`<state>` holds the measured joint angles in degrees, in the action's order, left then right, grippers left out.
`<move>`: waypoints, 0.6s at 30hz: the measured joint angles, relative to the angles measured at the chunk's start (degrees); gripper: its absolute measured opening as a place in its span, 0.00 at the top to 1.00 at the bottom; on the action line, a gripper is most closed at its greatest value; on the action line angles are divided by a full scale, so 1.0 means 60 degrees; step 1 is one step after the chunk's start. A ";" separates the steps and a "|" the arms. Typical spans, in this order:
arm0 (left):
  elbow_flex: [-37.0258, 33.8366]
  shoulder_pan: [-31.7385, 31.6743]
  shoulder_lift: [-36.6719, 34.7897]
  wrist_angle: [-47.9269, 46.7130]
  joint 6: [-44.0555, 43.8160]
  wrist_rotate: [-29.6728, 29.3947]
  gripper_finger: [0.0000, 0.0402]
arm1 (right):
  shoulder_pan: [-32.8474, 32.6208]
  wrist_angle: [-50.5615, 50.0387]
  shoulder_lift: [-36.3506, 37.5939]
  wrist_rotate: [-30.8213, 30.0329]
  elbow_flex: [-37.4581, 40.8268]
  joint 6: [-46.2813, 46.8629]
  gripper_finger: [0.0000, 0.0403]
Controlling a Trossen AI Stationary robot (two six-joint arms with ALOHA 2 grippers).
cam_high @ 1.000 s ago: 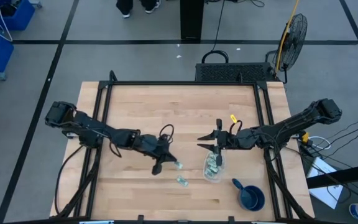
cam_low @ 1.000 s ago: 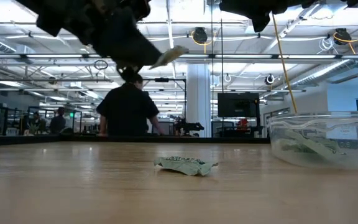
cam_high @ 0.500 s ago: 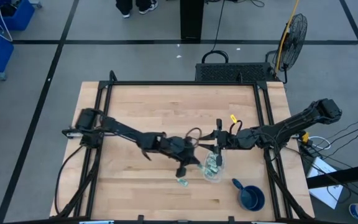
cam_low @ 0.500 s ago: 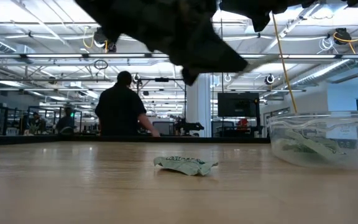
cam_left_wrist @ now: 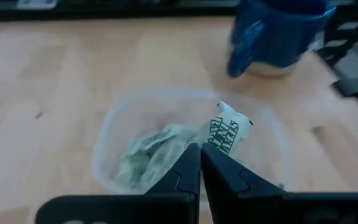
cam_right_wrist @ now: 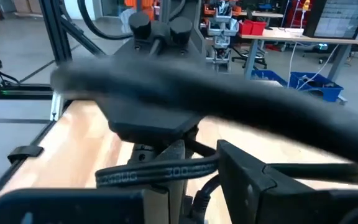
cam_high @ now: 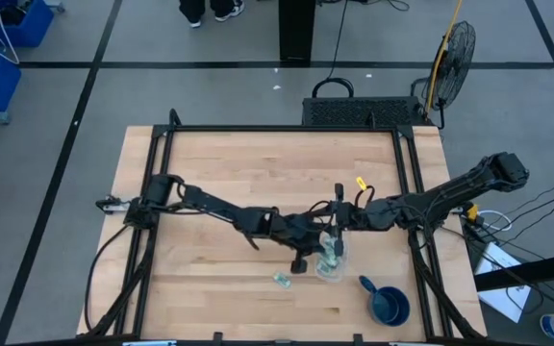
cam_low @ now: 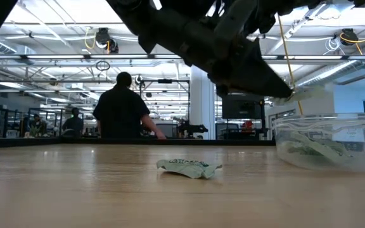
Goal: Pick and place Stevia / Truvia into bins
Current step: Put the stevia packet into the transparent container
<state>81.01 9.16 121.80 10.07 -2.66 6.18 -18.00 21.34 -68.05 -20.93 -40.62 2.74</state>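
The left hand [cam_left_wrist: 200,158] was over the clear tub [cam_left_wrist: 104,163], with its two fingers pressed together on one corner of a green and white packet [cam_left_wrist: 224,132]. The packet stuck out past the fingertips, above the tub's open top. Its long side ran away from the hand and leaned up toward the blue cup [cam_left_wrist: 272,28] beyond the tub. More packets lay in a crumpled pile [cam_left_wrist: 148,152] inside the tub, just under the hand.

To do this step well, the hand should probably be right over the middle of the tub before it lets go. The packet is light and flat, so it could flutter sideways or catch on the rim. Going a little lower first would likely help it fall in.

One crumpled packet [cam_low: 189,168] lay on the tabletop [cam_high: 258,163], near the tub and on the left hand's own side of it. That one was not yet in the tub.

The right hand [cam_high: 338,219] waited just beside the tub's far edge, close to the left hand. Its fingers were slightly spread.
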 joint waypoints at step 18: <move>0.0000 0.0184 -0.0037 -0.0304 0.0427 -0.0207 0.66 | -0.0004 0.0033 -0.0004 0.0037 0.0000 -0.0004 0.78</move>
<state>81.01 10.27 121.58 8.25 -0.10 4.94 -18.02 21.54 -68.07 -20.71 -40.62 2.72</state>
